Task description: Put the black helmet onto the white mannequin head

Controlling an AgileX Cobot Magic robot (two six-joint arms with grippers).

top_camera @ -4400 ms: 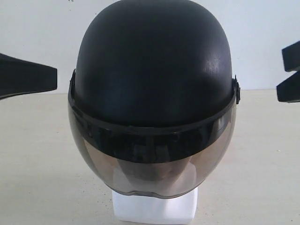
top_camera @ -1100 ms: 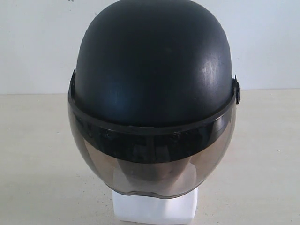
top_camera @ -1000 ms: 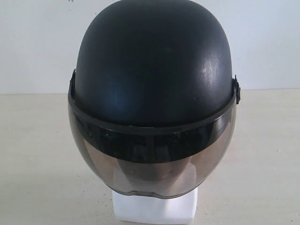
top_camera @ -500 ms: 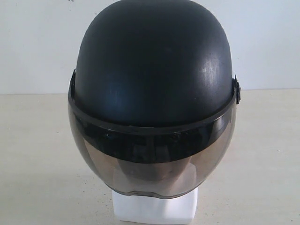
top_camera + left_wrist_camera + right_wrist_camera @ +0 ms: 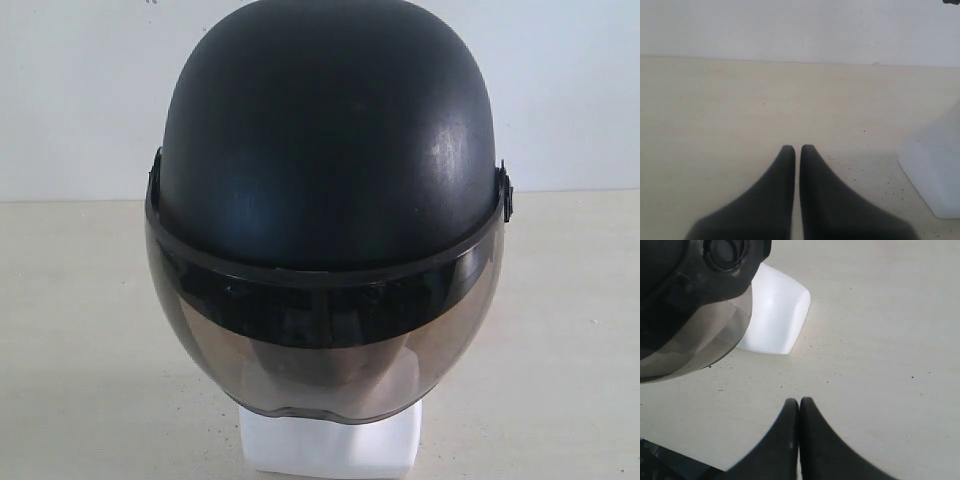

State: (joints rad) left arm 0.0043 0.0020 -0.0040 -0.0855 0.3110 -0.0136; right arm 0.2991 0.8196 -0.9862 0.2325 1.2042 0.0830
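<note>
The black helmet (image 5: 325, 130) sits on the white mannequin head, whose squared base (image 5: 328, 445) shows below the smoky visor (image 5: 320, 350); the face is only a faint shape behind the tint. No gripper appears in the exterior view. In the right wrist view the helmet's side pivot and visor (image 5: 685, 320) and the white base (image 5: 775, 315) lie ahead of my right gripper (image 5: 799, 402), which is shut and empty, apart from them. My left gripper (image 5: 797, 148) is shut on nothing, with a corner of the white base (image 5: 935, 165) off to one side.
The beige tabletop (image 5: 560, 330) spreads round the head, with a plain white wall (image 5: 570, 90) behind it. A dark table edge (image 5: 660, 462) shows near the right gripper in its wrist view.
Both grippers stood at the sides of the exterior view 4.4 s ago and have since left it. Nothing has moved over the last second.
</note>
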